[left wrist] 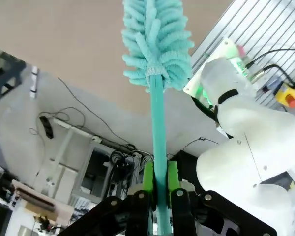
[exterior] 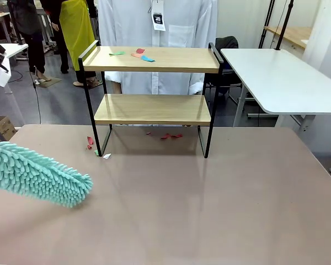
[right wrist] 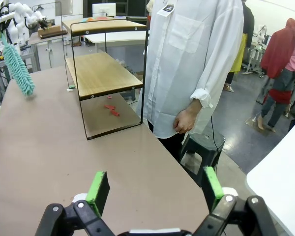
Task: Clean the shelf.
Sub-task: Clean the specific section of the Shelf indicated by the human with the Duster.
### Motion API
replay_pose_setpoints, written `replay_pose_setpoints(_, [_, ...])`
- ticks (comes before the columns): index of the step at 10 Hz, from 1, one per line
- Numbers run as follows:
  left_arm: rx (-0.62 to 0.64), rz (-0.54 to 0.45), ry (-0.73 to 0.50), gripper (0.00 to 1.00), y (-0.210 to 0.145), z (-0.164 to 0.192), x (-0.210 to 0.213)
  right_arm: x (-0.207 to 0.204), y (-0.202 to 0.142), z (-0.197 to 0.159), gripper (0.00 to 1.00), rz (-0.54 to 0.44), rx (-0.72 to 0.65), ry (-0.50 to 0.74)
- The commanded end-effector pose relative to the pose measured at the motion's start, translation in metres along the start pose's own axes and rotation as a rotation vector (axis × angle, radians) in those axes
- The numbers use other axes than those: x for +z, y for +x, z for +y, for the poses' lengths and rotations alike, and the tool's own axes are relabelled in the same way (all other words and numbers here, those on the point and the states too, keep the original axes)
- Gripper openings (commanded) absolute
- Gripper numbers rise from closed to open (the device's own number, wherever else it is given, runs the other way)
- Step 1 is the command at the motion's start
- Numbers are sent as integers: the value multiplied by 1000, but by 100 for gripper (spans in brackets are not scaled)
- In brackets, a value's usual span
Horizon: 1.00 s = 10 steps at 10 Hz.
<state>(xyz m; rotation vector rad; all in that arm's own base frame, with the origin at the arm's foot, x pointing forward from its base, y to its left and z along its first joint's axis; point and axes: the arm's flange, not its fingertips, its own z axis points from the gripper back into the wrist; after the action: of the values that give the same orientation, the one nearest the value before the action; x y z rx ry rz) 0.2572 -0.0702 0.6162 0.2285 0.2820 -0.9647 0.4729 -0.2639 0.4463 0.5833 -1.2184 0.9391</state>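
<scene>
Shelf point(exterior: 176, 59) stands at the far edge of the worktop point(exterior: 209, 204), paper scraps point(exterior: 140, 54) on its top board and more beneath it. Left claw point(left wrist: 160, 172) grips the teal duster point(exterior: 38, 174) by its handle; right claw point(right wrist: 155, 189) stands wide, holding nothing.

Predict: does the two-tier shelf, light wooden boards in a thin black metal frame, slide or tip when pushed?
Likely light: slim boards and thin wire legs, so the shelf probably slides on the smooth brown table. A push at the top board could tip it; it stands tall on thin feet. The fluffy teal duster looks soft, so its push is probably gentle.
</scene>
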Motion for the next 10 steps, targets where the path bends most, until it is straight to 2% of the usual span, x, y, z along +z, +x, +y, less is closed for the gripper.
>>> replay_pose_setpoints(1, [29, -37, -46, 13, -8, -7, -3, 0, 3, 0, 100, 1, 6, -4])
replay_pose_setpoints(10, [29, -37, -46, 13, -8, -7, -3, 0, 3, 0, 100, 1, 6, -4])
